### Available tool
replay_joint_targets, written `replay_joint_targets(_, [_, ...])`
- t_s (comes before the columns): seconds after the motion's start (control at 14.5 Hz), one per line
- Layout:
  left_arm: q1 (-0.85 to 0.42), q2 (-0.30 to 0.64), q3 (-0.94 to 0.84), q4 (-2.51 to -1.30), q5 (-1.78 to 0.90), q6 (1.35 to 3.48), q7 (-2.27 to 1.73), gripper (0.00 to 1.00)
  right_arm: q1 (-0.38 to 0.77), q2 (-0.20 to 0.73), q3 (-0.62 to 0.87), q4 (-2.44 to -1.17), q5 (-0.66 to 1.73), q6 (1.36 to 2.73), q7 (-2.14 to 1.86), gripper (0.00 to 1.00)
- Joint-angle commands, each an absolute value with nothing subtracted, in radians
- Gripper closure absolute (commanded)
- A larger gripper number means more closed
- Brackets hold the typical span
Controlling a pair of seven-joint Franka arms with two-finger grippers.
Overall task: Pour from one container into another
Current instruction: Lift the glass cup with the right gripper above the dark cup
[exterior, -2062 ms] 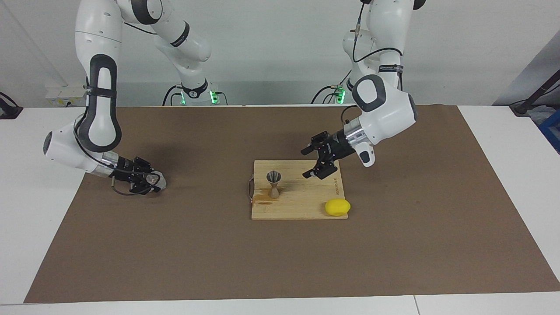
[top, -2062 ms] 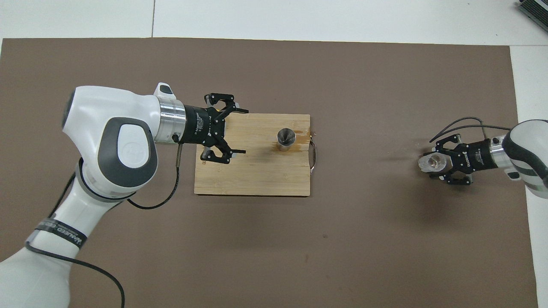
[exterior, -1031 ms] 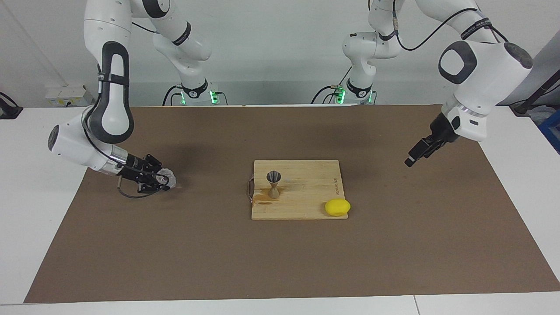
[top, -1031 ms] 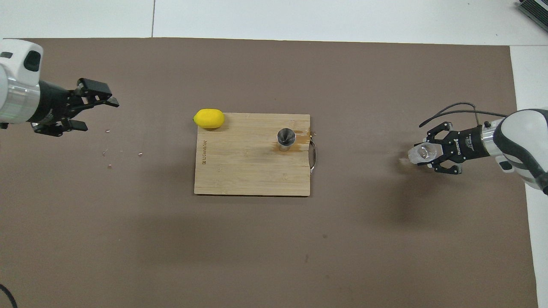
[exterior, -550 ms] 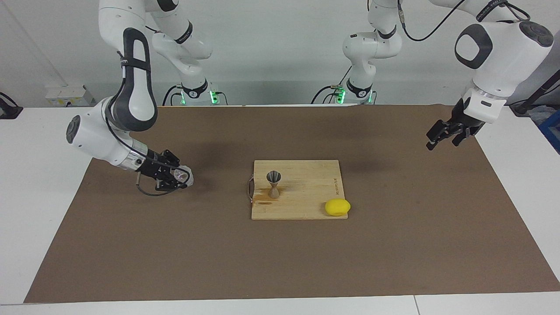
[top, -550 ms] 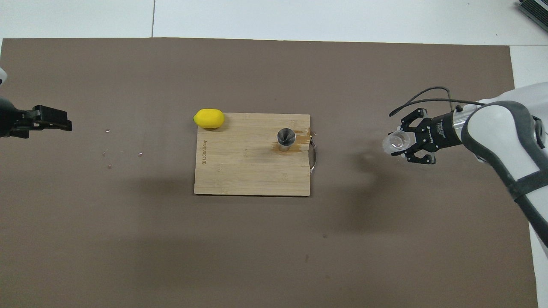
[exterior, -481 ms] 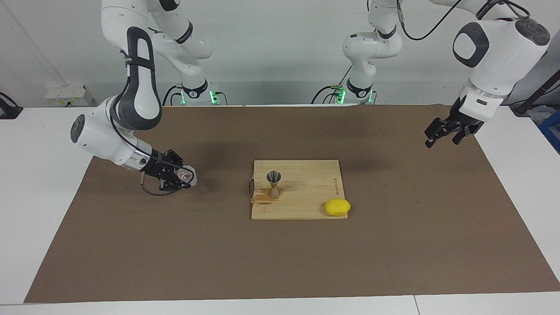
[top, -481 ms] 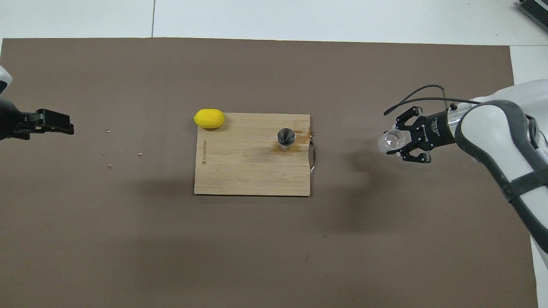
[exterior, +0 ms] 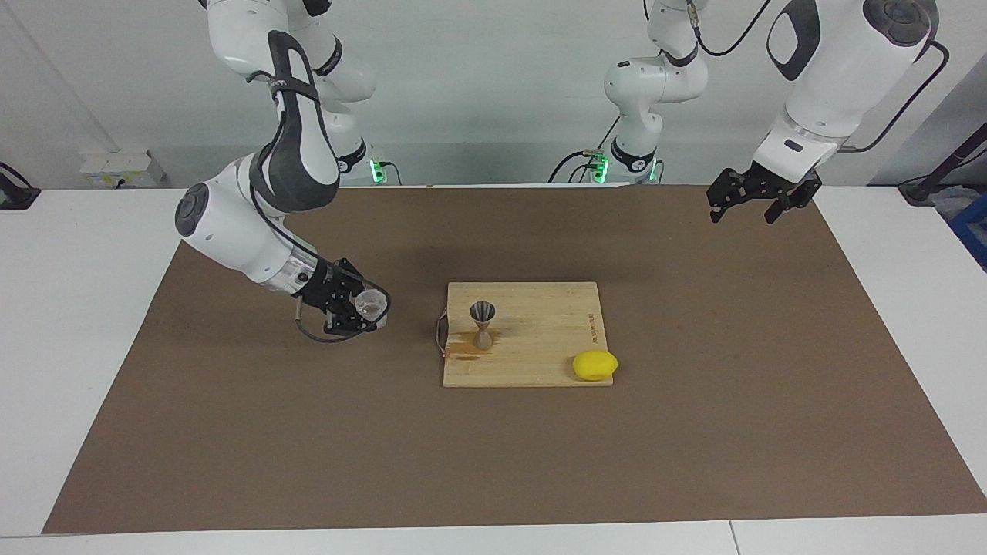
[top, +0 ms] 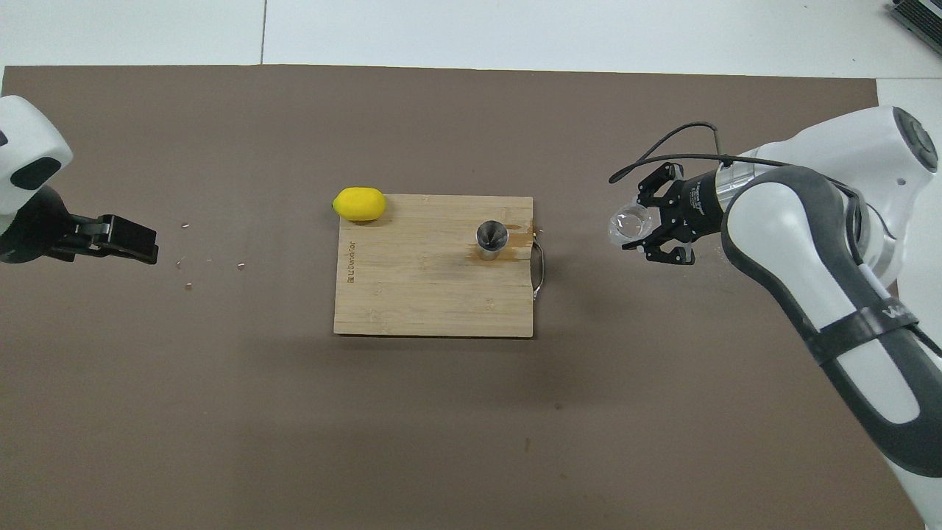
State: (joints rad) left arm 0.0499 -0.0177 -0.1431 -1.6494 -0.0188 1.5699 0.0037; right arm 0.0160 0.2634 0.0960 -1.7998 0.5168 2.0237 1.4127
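Carrying the glass tumbler in closed jaws, the right gripper is hanging over the mat with the metal jigger at its 3 o'clock in the facing view, upright on the cutting board mid-desk; the left gripper is waiting, jaws wide and empty.

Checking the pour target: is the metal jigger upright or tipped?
Upright. The jigger stands on its lower cone on the cutting board; from overhead its open mouth faces up.

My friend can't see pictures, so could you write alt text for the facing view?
The right gripper holds a clear glass above the brown mat, beside a wooden board bearing a metal jigger and a lemon. The left gripper hangs open, waiting.
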Motion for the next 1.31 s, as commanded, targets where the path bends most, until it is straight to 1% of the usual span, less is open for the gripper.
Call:
replay_joint_targets(0.0, [0.089, 0.008, -0.172, -1.576, 0.003, 1.49, 0.02, 0.0, 0.058, 0.294, 0.095, -1.732, 0.473, 2.034, 1.515, 1.0])
replay_joint_targets(0.07, [0.09, 0.015, -0.173, -1.551, 0.003, 1.458, 0.02, 0.0, 0.075, 0.301, 0.095, -1.72, 0.451, 2.046, 1.546, 1.0])
replay_joint_targets(0.34, [0.091, 0.008, -0.175, -1.546, -0.003, 1.465, 0.018, 0.0, 0.139, 0.322, 0.095, -1.68, 0.396, 2.086, 1.663, 1.0])
replay_joint_targets(0.83, [0.103, -0.003, -0.178, -1.545, -0.017, 1.47, 0.02, 0.0, 0.232, 0.397, 0.095, -1.56, 0.27, 2.088, 1.781, 1.0])
replay_joint_targets(0.96, [0.1, -0.02, -0.176, -1.554, -0.018, 1.471, 0.012, 0.0, 0.267, 0.423, 0.095, -1.531, 0.235, 2.086, 1.805, 1.0])
replay_joint_targets(1.24, [0.091, -0.031, -0.175, -1.572, -0.017, 1.462, 0.012, 0.0, 0.297, 0.469, 0.095, -1.474, 0.152, 2.068, 1.815, 1.0])
